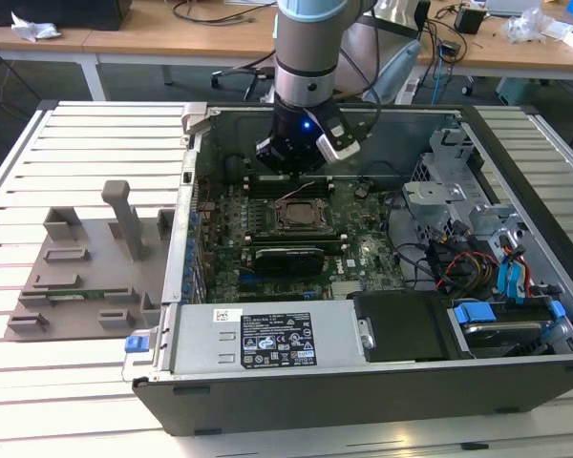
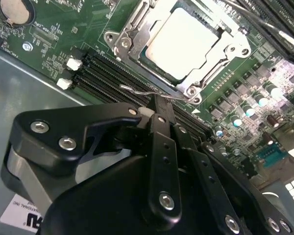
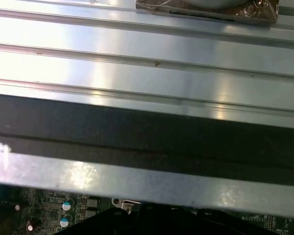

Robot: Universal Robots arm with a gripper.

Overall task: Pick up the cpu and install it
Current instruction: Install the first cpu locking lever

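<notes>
While the hand hangs low inside the open computer case, its fingers are pressed together and hold nothing, with the tips close to a thin wire lever of the socket frame. Just beyond them the cpu lies flat in this frame on the green motherboard. Outside the case, a grey fixture stands on the slatted counter.

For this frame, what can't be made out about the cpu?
- Socket frame latch state: undecidable; the cpu lies inside it.
- In the exterior view the cpu is too small to judge seating.
</notes>
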